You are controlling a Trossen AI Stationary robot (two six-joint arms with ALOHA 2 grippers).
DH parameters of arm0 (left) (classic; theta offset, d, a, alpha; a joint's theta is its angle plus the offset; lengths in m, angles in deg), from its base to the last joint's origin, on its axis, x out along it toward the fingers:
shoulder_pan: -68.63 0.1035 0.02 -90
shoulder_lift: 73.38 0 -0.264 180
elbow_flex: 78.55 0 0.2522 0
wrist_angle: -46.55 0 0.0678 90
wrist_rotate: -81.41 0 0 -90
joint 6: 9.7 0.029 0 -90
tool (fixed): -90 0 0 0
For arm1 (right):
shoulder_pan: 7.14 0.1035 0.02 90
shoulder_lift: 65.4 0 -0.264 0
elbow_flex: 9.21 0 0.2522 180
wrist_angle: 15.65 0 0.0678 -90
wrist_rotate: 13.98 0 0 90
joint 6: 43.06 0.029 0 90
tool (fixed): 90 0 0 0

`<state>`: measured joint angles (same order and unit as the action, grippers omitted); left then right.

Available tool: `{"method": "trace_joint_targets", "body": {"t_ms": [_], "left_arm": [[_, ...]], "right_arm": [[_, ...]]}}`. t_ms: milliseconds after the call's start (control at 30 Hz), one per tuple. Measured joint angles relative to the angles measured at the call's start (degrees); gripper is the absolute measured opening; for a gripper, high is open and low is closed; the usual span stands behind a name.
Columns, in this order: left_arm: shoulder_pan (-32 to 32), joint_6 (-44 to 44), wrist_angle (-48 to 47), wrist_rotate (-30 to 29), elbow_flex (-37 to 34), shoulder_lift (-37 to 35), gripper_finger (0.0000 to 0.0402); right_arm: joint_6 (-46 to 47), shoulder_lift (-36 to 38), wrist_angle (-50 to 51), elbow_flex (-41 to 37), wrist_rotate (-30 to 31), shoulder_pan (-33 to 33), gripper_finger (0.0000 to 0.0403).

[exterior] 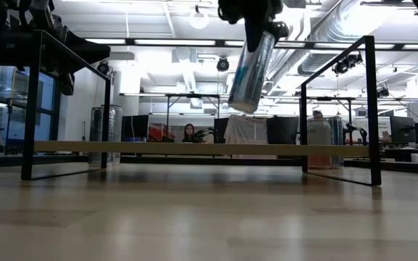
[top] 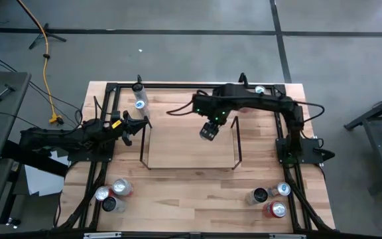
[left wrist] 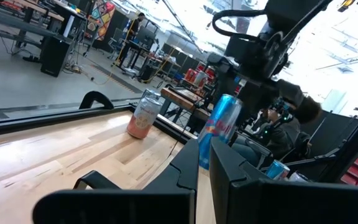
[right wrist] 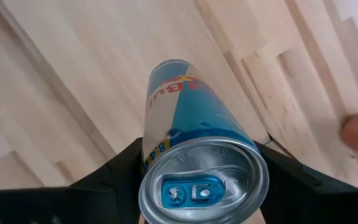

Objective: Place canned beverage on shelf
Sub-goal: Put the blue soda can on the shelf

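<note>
Now right hand (top: 209,131) clamped around tilted blue energy-drink can (exterior: 251,71), hanging above shelf (top: 191,147) below. Next: straighten can, lower onto board. Left hand (top: 140,123) closed, idle.

Bright, even overhead light throughout.
Ceiling lamps (exterior: 198,18) glare white in the low view and wash out the room behind, leaving the shelf (exterior: 194,148) frames as dark silhouettes. The counter (exterior: 209,217) blurs close to that lens. In the right wrist view, the can (right wrist: 194,155) top shines and the far counter is soft.
</note>
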<state>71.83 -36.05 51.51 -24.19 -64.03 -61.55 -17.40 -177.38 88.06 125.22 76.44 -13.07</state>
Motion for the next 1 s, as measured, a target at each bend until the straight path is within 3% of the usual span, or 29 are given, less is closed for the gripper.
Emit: {"method": "trace_joint_targets", "body": {"t_ms": [300,1000], "left_arm": [[-0.02,0.00,-0.07,0.00,0.00,0.00,0.0000],[-0.01,0.00,-0.11,-0.01,0.00,0.00,0.0001]], "right_arm": [[1.39,-1.93,0.18,-6.68,3.88,0.10,0.0225],[0.87,0.13,0.09,-14.94,0.36,-0.06,0.0225]]}}
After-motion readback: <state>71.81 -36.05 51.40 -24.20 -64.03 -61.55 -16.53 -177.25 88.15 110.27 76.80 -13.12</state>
